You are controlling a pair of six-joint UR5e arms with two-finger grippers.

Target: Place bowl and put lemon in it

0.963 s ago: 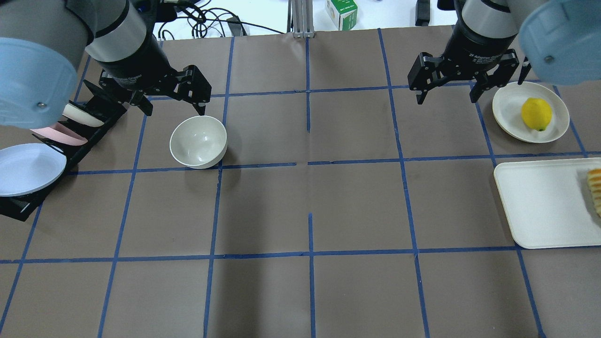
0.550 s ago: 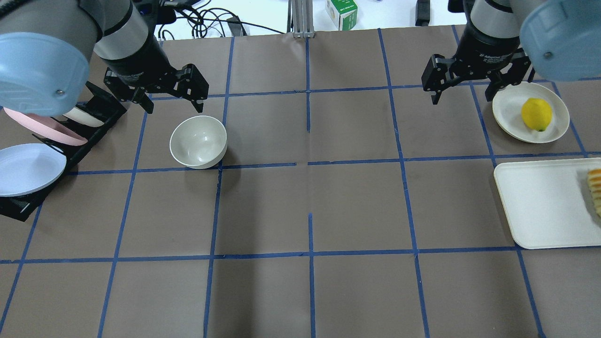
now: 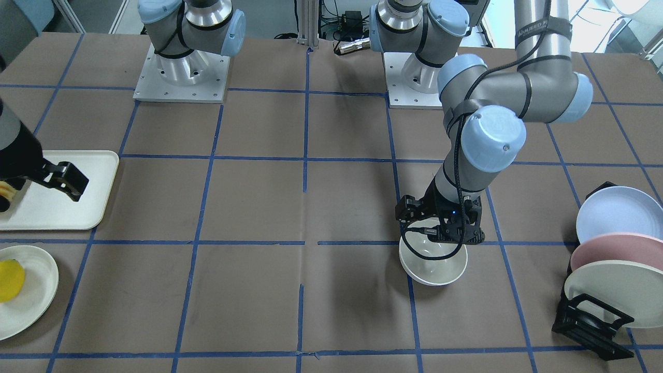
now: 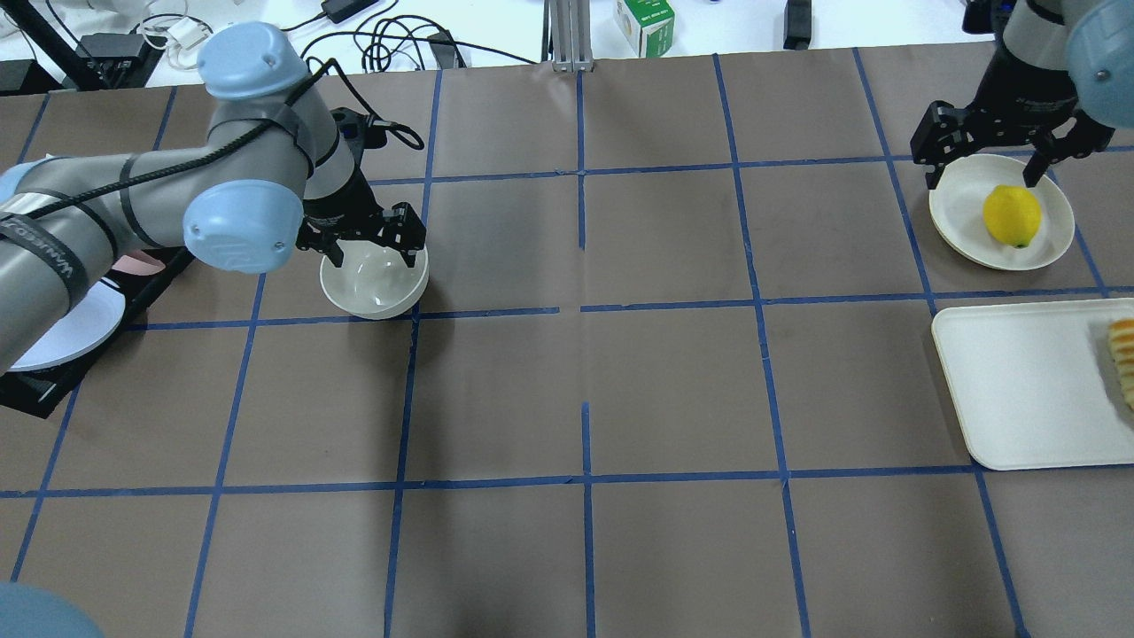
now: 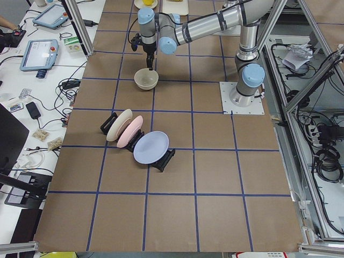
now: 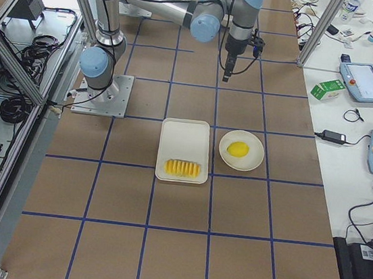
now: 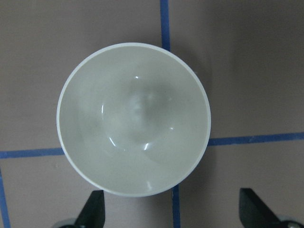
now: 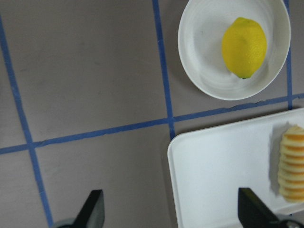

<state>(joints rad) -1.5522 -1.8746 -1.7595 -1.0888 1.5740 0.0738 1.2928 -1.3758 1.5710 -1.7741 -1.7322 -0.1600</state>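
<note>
The cream bowl [image 4: 376, 288] stands upright and empty on the brown table, left of centre; it also shows in the front view [image 3: 434, 267] and fills the left wrist view [image 7: 134, 118]. My left gripper [image 4: 372, 252] hangs open just above the bowl's far rim, holding nothing. The yellow lemon [image 4: 1012, 215] lies on a flat cream plate [image 4: 961, 217] at the far right, and shows in the right wrist view [image 8: 244, 46]. My right gripper [image 4: 982, 173] is open and empty, over the plate's far edge, apart from the lemon.
A white tray [image 4: 1019, 390] with a ridged, golden-brown piece of bread lies in front of the lemon's plate. A black rack [image 3: 595, 326] with blue, pink and cream plates stands at the table's left end. Blue tape lines grid the table.
My left gripper has come down and towards the bowl, now over its rim. My right gripper has moved right, to the edge of the lemon's plate. Both stay open.
</note>
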